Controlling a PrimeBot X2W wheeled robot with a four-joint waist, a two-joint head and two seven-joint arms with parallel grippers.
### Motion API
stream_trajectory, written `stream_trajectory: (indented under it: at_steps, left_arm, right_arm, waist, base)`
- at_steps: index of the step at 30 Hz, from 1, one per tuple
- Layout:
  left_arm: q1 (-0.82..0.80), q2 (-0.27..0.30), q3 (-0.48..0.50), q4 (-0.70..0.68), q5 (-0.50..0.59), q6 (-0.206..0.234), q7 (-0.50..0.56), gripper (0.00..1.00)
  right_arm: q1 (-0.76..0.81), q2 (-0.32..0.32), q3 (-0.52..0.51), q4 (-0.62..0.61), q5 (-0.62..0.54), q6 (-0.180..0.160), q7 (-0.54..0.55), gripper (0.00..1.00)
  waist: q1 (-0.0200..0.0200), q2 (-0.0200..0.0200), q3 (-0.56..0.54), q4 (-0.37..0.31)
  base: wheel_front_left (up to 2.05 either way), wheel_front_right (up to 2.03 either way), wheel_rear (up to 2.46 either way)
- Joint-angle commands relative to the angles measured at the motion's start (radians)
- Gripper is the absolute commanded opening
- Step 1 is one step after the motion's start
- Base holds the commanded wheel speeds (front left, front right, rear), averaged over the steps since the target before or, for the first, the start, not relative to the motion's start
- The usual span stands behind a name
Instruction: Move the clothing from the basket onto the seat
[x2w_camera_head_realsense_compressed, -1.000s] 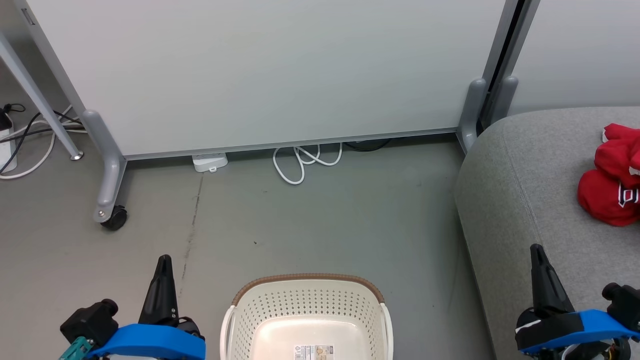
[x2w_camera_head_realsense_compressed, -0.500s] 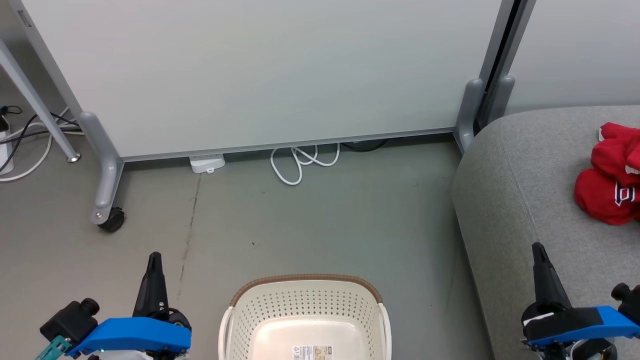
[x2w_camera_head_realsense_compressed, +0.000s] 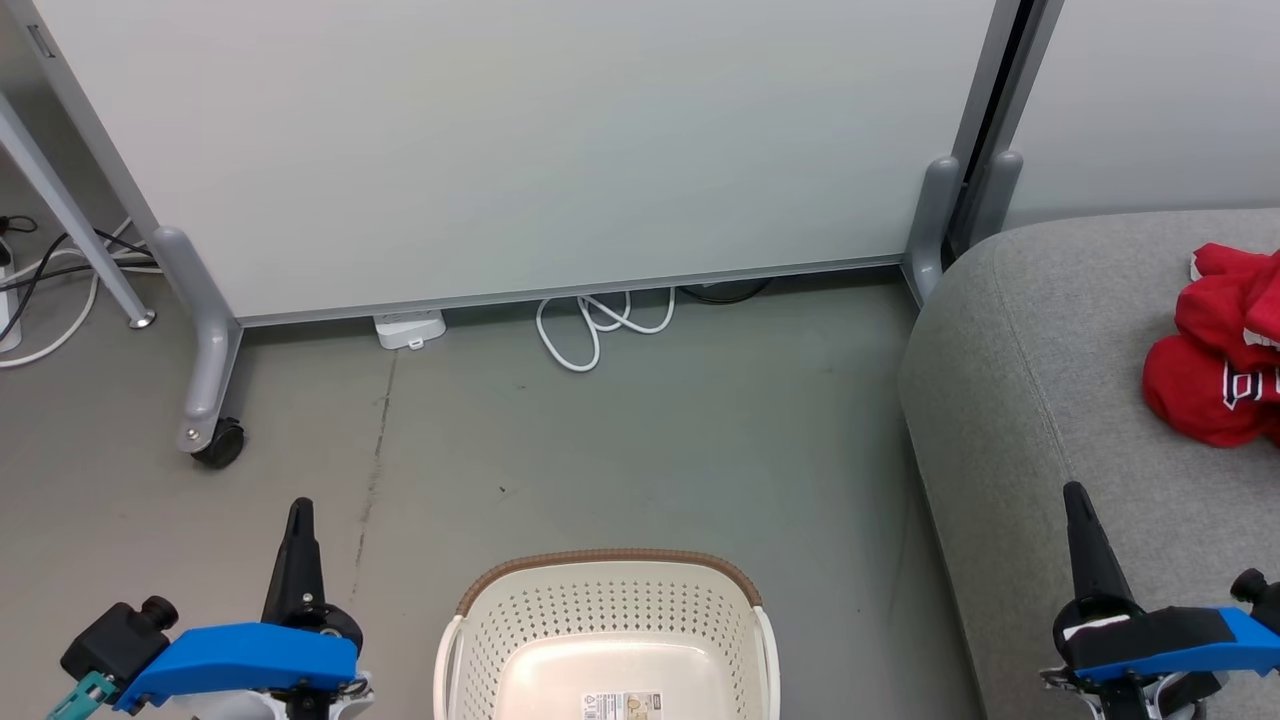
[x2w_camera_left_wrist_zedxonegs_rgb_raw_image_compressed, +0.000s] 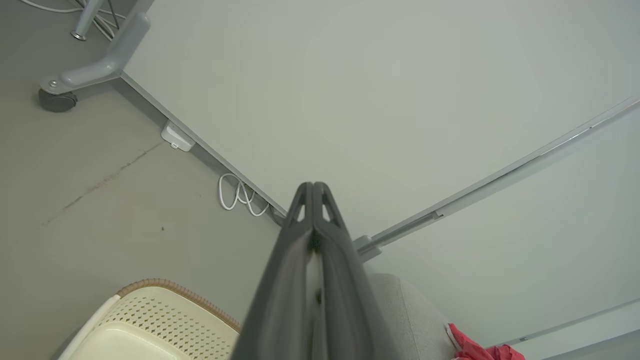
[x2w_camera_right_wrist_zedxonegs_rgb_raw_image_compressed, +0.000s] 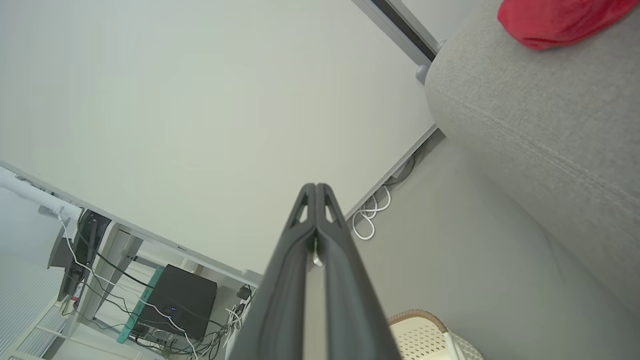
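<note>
Head view: clothing (x2w_camera_head_realsense_compressed: 1215, 375) lies bunched on the seat (x2w_camera_head_realsense_compressed: 1040, 400), ahead and right of the right hand (x2w_camera_head_realsense_compressed: 1075, 495), well apart. Basket (x2w_camera_head_realsense_compressed: 610, 560) sits between the hands, nearer the left hand (x2w_camera_head_realsense_compressed: 299, 505); its visible part looks bare. Both hands are pinched closed, holding nothing. Likely finished: park arms clear, don't snag the heap, check the basket's hidden near end.

The cream perforated plastic basket (x2w_camera_head_realsense_compressed: 610, 605) is cut off below, its floor label (x2w_camera_head_realsense_compressed: 626, 705) too small to read, and well right of it the crumpled red clothing (x2w_camera_head_realsense_compressed: 1215, 370) runs off-frame.
</note>
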Motion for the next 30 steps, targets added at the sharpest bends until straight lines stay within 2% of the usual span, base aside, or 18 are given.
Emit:
stream_trajectory:
  at_steps: [1, 30]
  left_arm:
    - [-0.03, 0.001, 0.009, -0.013, -0.028, -0.006, 0.008, 0.0]
    - [-0.051, 0.001, 0.044, -0.011, -0.333, -0.009, 0.085, 0.0]
  right_arm:
    - [-0.027, -0.004, -0.003, -0.011, 0.032, 0.0, 0.009, 0.0]
    - [-0.042, -0.005, -0.007, -0.008, 0.339, 0.001, 0.086, 0.0]
  waist:
    - [-0.0001, 0.0, 0.0, -0.001]
    - [-0.0001, 0.0, -0.003, -0.015]
  base:
    - [0.0, 0.0, 0.0]
    - [0.0, 0.0, 0.0]
